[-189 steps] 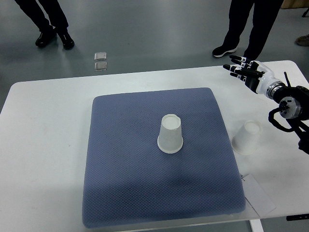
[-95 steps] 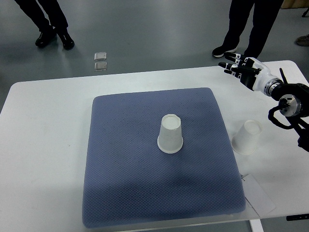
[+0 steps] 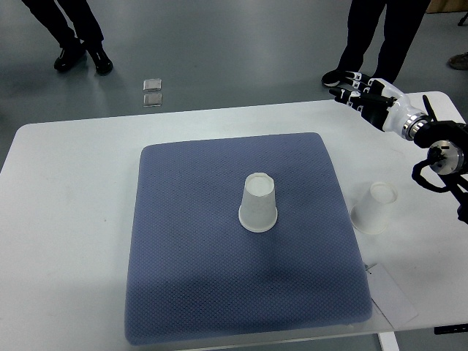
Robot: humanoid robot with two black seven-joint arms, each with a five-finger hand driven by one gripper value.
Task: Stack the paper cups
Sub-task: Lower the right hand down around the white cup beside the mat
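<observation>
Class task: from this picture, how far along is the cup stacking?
Nothing is stacked yet. One cup stands upside down on the blue mat; the other cup stands upside down on the table, off the mat's right edge. The right hand is open and holds nothing, up by the table's far edge. Grasping and stacking remain.

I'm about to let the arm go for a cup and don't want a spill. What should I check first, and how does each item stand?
1. Right hand empty, fingers spread: ok.
2. Right hand near a cup: not ok, it hangs at the table's far right edge, well away from both.
3. Cup on the blue mat upside down, standing free at mid-mat: ok.
4. Second cup upside down on bare table right of the mat, nothing touching it: ok.
5. Left hand out of the way: ok, it is out of view.
6. People clear of the table: cannot tell, legs stand just beyond the far edge.
</observation>
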